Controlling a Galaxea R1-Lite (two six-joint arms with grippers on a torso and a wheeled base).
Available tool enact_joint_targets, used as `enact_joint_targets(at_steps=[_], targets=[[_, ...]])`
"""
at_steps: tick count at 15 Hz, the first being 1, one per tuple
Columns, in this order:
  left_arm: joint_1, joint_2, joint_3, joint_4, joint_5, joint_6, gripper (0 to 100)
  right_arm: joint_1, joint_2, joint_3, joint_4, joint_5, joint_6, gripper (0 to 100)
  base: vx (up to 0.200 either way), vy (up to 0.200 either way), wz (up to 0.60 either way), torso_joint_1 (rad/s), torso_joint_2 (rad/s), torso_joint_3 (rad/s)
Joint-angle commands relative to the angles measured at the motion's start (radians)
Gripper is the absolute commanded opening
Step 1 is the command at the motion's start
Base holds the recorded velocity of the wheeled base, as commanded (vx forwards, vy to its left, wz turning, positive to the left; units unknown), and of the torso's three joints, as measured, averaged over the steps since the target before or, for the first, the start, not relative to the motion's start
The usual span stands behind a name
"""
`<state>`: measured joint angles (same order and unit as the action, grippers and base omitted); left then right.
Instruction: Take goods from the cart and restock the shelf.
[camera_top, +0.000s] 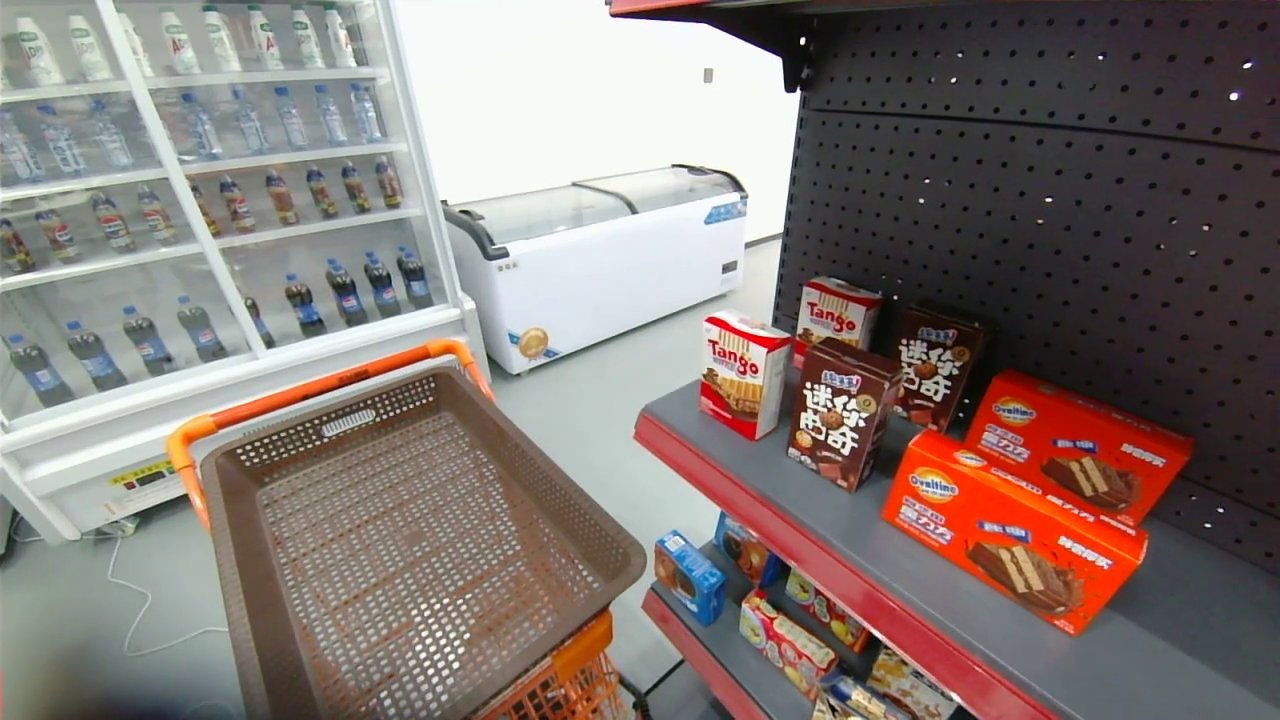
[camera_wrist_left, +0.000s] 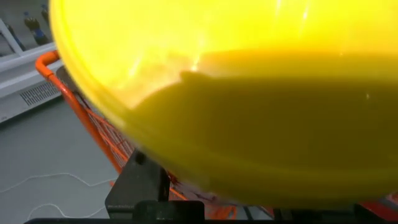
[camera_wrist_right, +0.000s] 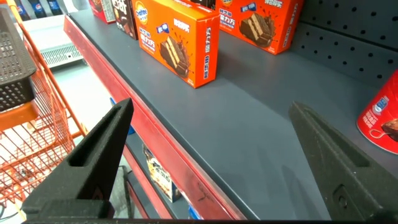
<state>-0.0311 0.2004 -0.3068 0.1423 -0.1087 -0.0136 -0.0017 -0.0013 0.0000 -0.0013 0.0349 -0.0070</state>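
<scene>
At right, a grey shelf (camera_top: 1180, 620) with a red front edge, carrying orange boxes (camera_top: 1010, 530), brown boxes (camera_top: 840, 415) and white-and-red boxes (camera_top: 742, 372), two of each. To its left, the cart (camera_top: 300, 395), topped by a brown perforated basket (camera_top: 560, 510). Close up against the left wrist camera, a yellow rounded thing (camera_wrist_left: 249, 93), near the cart's orange wire side. The yellow thing is held in the left gripper (camera_wrist_left: 149, 193). Over the shelf's front edge, the right gripper (camera_wrist_right: 211, 109), spread wide, holding nothing. Near it on the shelf, a red tub (camera_wrist_right: 380, 118).

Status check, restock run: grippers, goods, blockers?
Right gripper open, empty, over shelf. Yellow item close against left wrist camera. Brown cart basket bare. No blockers seen.
</scene>
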Motion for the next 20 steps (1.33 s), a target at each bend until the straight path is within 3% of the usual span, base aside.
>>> enact_joint_targets(at_steps=[1,20], targets=[[0.000,-0.018,0.002,0.000,0.000,0.000,0,0.000,0.001,0.000,0.000,0.000,0.001,100,0.000,0.000,-0.60,-0.007,0.00,-0.002],[0.000,-0.055,0.037,0.005,0.001,-0.002,0,0.000,0.001,0.000,0.000,0.000,-0.004,100,0.000,0.000,-0.60,0.002,0.00,0.002]])
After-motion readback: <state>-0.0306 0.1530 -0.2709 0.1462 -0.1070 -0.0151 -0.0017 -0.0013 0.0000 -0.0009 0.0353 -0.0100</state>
